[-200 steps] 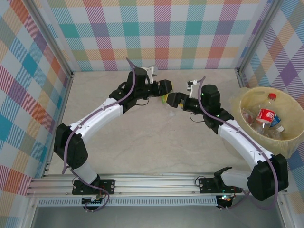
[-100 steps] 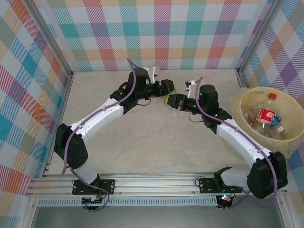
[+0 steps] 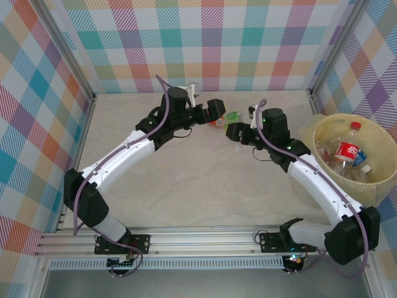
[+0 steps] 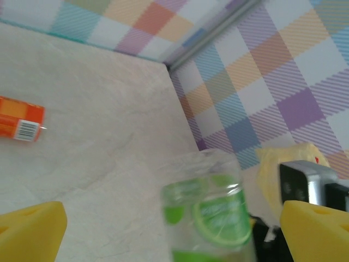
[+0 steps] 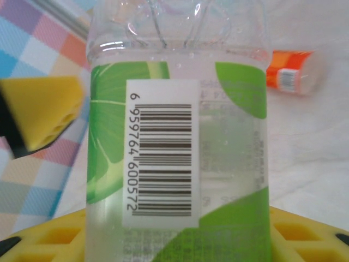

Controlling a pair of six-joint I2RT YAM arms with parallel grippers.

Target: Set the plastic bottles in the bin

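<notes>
**A:** Where is the green-labelled bottle [image 5: 180,147] relative to the bin [image 3: 322,127]?

**B:** Well apart from it. In the overhead view it sits out to the bin's left, over the table [image 3: 186,180]. It is on the side of the right arm's wrist that faces away from the bin.

**A:** And the right pincer [image 5: 179,241]?

**B:** It is pinching that bottle. In its own wrist view the yellow pads [image 5: 305,234] press the lower part of the bottle from both sides, and the barcode faces the camera.

**A:** What about the left pincer [image 4: 174,233]?

**B:** It is spread wide. It reaches in from the side away from the bin, with one yellow fingertip on each side of the same bottle. There is a clear gap on both sides, so it isn't touching the bottle.

**A:** Is anything else lying near there?

**B:** Yes, an orange-labelled bottle [image 4: 19,121] lies on its side on the table. It is just beyond the green-labelled bottle, farther from the bin, and neither pincer touches it.

**A:** What's in the bin?

**B:** A red-labelled bottle [image 3: 347,151] with a red cap leans inside it. More clear bottles lie around it on the plastic liner, but I can't make out how many.
</notes>
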